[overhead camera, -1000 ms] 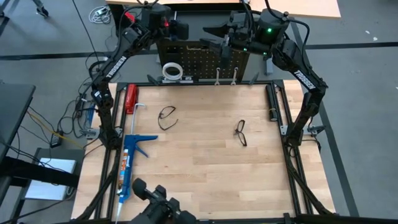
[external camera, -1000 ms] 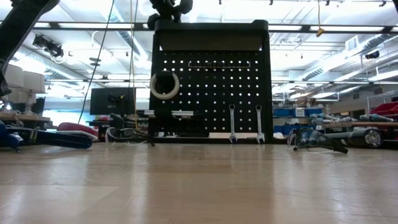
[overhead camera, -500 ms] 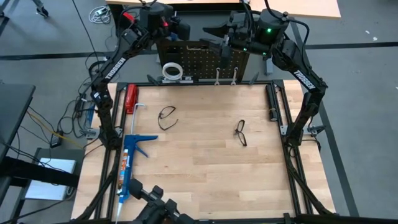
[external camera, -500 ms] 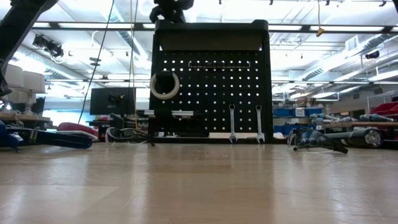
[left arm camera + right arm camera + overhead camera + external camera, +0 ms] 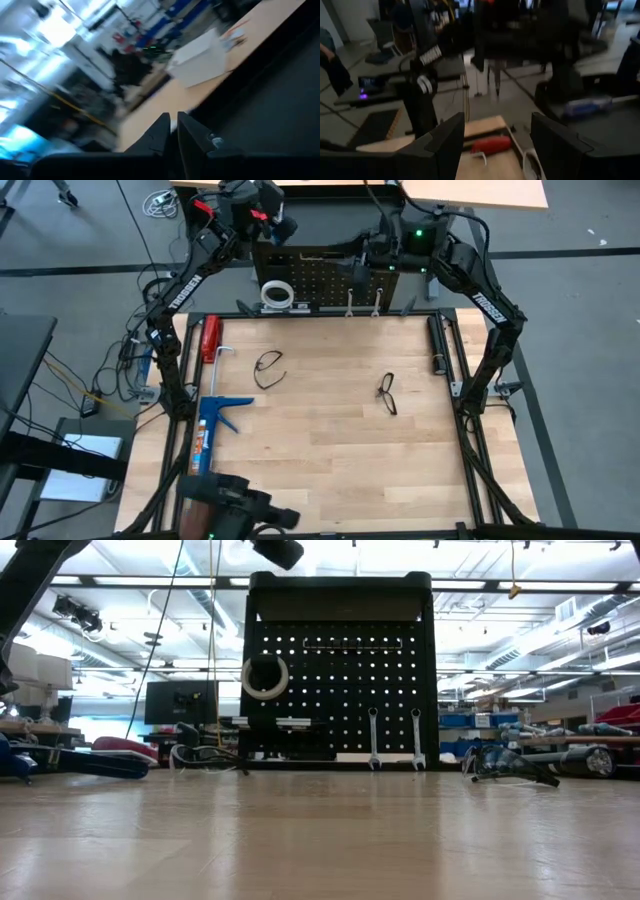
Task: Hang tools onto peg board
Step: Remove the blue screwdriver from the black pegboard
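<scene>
Peg board (image 5: 325, 277) behind glasses (image 5: 268, 367), caulking gun (image 5: 207, 442)

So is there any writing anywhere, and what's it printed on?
"TROSSEN": white letters along the left arm.
"TROSSEN": same word on the right arm.
Label on the blue caulking gun: too small to read.
Nothing readable on the peg board.
</scene>
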Tool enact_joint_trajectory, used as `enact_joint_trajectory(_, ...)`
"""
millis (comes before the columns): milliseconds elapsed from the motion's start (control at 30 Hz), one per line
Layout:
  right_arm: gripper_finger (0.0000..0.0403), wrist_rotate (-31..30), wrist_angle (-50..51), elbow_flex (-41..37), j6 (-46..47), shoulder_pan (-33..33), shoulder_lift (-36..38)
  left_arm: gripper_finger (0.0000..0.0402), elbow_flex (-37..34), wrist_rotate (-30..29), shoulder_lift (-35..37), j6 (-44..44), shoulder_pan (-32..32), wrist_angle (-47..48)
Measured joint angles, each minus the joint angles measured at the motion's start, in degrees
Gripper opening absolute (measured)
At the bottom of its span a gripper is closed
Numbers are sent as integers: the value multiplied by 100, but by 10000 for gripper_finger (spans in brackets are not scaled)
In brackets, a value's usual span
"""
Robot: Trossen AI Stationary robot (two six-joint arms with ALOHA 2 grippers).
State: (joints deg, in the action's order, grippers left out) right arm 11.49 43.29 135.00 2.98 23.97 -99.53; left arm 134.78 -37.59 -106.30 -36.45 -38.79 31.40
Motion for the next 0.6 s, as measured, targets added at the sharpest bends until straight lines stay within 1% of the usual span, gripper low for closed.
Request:
enact_joint_trajectory(167, 230, -3, 131, 0, -43, 0, 3, 39, 0, -618, -16, -1332, -4, -683)
enact_joint_trajectory(300, 230, -2, -91, 0, -134, 9, 7, 39, 2, -871, -202, -2401, -126, -1284)
enact_joint_trajectory(433, 230, -2, -370, 0, -168, 9, 11, 39, -1, -1086, -550, -2992, -348, -1932)
enact_joint_trajectory(600, 231, 0, -342, 0, -387, 9, 17, 39, 0, -1440, -989, -3335, -602, -3255)
